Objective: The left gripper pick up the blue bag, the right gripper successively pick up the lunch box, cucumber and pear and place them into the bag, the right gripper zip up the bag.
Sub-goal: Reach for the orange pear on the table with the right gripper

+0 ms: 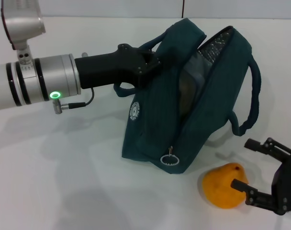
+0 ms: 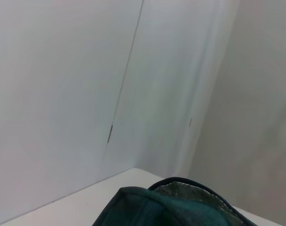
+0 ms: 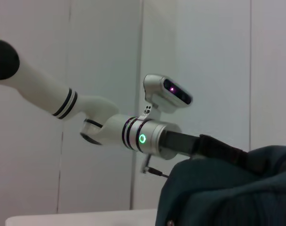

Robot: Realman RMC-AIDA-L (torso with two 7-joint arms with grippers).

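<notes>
My open right claw (image 1: 260, 170) hovered over the white table (image 1: 64, 187) just at three o'clock of the orange-yellow pear (image 1: 223, 186), while my left claw (image 1: 152, 64) gripped the dark teal fabric bag (image 1: 174, 115) beyond, at eleven o'clock.

Bag mid-bench, pear near and to its right, one arm on each side.

The blue bag (image 1: 184, 100) stands on the bench (image 1: 64, 182), leaning left, its mouth facing up and right. The left gripper (image 1: 148, 64) reaches in from the left at the bag's upper left edge. The pear (image 1: 224, 186) lies near and right of the bag, just apart. The right gripper (image 1: 246, 165) sits at the pear's right, one finger above it.
</notes>
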